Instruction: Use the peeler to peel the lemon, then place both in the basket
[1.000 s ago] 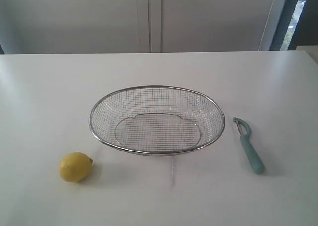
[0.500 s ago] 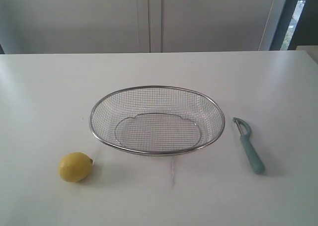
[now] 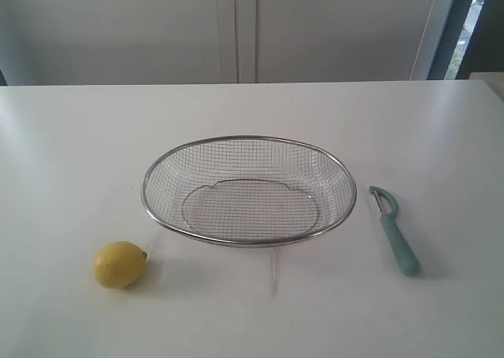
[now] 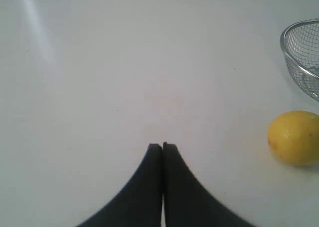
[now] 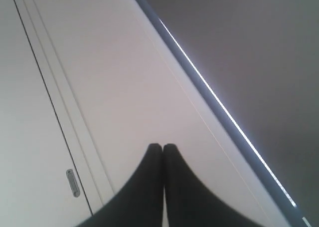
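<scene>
Lemon on white table, skin whole, nub toward wire-mesh basket. It lies near the left jaws, off to one side of their tips and clear of them, with the basket rim just beyond it. Left jaws pressed together, holding nothing, low over bare table. Right jaws likewise pressed together and holding nothing, aimed at white door panel with small metal fitting. Peeler flat on table, just beside the basket, on the side away from the lemon and the left jaws

White table: lemon, basket, peeler
</scene>
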Available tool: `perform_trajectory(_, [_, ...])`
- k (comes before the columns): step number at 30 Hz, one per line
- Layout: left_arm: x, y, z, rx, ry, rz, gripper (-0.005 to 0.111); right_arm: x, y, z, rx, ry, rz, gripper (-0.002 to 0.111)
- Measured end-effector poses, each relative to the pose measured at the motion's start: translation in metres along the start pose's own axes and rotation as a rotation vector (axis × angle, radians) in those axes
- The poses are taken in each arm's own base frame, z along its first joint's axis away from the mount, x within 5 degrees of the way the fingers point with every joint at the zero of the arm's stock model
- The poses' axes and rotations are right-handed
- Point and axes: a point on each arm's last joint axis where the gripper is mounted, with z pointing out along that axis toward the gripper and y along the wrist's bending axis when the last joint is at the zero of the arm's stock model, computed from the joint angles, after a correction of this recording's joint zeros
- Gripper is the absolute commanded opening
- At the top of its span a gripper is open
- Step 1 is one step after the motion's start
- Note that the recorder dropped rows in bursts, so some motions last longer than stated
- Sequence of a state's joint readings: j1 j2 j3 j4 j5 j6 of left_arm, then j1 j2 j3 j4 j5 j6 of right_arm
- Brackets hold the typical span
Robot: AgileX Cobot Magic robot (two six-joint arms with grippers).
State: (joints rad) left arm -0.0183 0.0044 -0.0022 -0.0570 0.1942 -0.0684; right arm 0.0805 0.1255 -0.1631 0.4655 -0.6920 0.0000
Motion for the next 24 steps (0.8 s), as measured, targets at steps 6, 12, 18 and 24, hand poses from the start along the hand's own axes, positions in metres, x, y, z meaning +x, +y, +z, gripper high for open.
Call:
perform_trajectory(6, [0.0,0.0,0.0,0.0,0.0,0.0,0.0,0.005,0.015,0.033,-0.046,0.074,-0.107,0.0])
perform_trajectory(12, [0.0,0.0,0.0,0.0,0.0,0.0,0.0,0.024,0.028,0.061,-0.136,0.174,-0.254,0.0])
perform_trajectory(18, [0.0,0.0,0.0,0.0,0.0,0.0,0.0,0.04,0.035,0.097,-0.149,0.208,-0.293,0.0])
perform_trajectory(24, [0.0,0.0,0.0,0.0,0.0,0.0,0.0,0.057,0.042,0.14,-0.15,0.203,-0.303,0.0])
